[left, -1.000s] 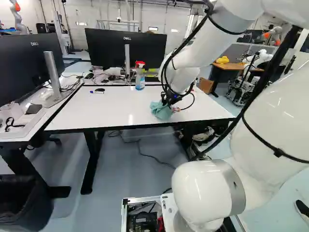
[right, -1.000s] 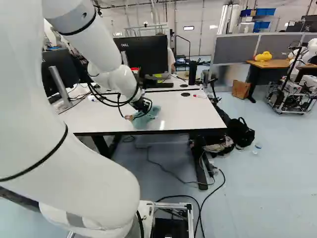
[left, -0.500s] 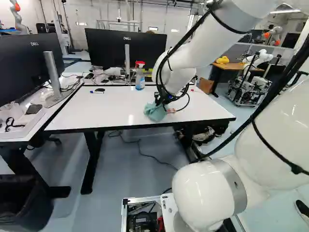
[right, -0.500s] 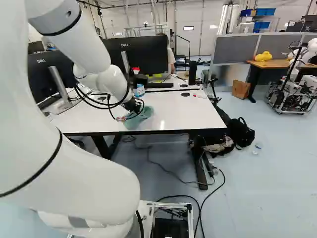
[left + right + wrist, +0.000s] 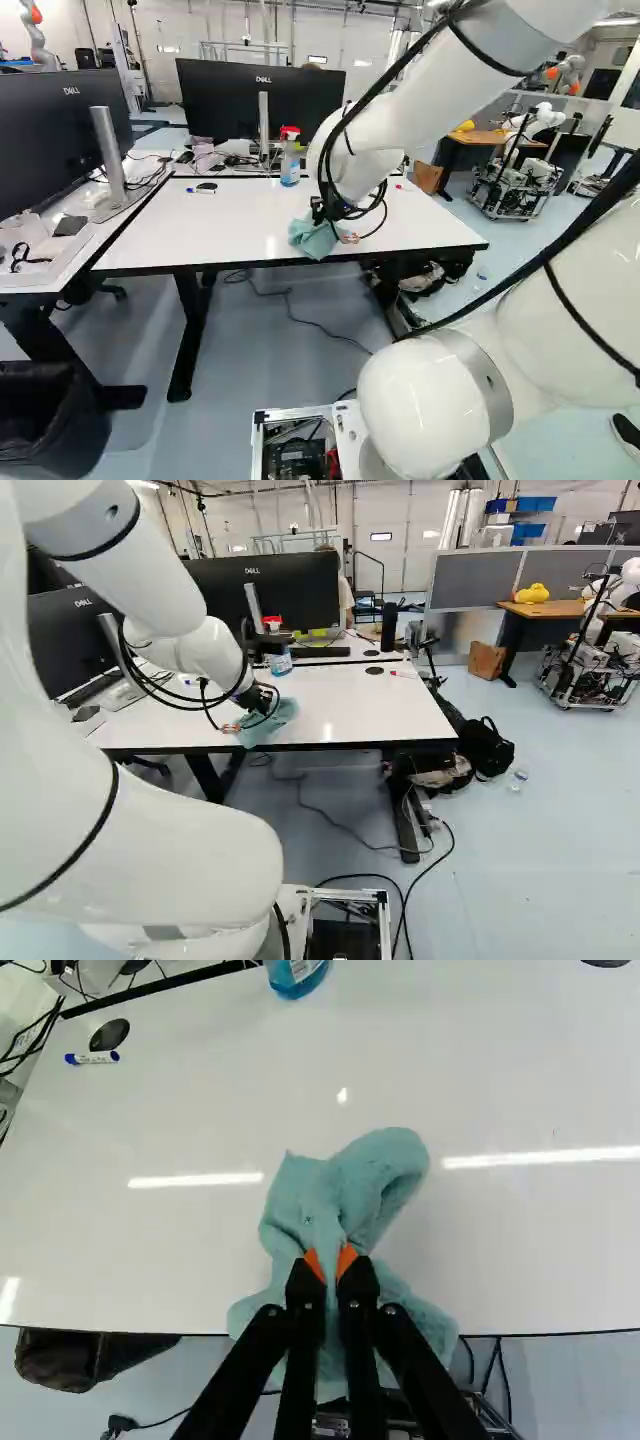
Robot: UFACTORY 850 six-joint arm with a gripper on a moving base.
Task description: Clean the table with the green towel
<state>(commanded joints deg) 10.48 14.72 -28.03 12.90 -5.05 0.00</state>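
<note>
ok so your gripper [image 5: 322, 210] has the towel [image 5: 325, 1195] pinched between both fingers, and it's all bunched up on the table [image 5: 240, 225], nearer you than the bottle [image 5: 290, 168], with a marker [image 5: 201, 191] left of that bottle

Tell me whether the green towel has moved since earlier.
Yes, the towel has moved left in the left base view, judged against the spray bottle.
</note>
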